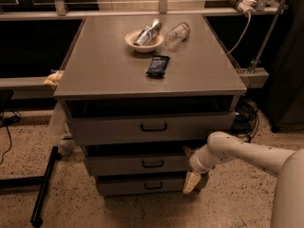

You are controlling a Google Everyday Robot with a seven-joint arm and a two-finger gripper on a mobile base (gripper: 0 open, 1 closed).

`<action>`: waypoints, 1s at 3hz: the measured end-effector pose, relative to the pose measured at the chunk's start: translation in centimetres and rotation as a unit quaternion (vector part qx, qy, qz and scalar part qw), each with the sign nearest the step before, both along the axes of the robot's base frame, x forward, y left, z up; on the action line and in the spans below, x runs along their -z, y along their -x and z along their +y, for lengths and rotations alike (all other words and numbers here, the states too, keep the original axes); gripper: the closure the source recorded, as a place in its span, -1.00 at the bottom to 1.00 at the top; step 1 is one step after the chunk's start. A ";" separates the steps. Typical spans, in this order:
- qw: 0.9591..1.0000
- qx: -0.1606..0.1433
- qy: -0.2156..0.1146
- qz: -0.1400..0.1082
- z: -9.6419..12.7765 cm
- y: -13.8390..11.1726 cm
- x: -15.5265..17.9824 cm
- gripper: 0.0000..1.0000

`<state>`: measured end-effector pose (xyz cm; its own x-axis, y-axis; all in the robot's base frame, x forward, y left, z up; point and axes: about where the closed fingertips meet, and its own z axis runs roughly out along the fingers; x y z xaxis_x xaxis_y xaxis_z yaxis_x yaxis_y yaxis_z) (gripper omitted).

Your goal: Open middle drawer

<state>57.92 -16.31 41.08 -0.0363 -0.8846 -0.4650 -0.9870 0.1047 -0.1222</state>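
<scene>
The middle drawer is a grey front with a small black bar handle, between the taller top drawer and the short bottom drawer. All three fronts stick out a little from the cabinet. My gripper is at the right end of the middle drawer's front, well to the right of its handle. One tan finger shows above the front's top edge and the other hangs below it, so the jaws stand open. It holds nothing. My white arm reaches in from the lower right.
On the cabinet top are a bowl with a can in it, a clear bottle and a dark snack packet. A black pole lies on the floor at left. Cables hang at right.
</scene>
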 end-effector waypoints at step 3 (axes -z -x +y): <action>0.997 -0.009 0.018 0.072 -1.0 5.0 -2.5 -1.00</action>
<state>52.95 -17.28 43.62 -0.0841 -0.9018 -0.4238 -0.9962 0.0851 0.0167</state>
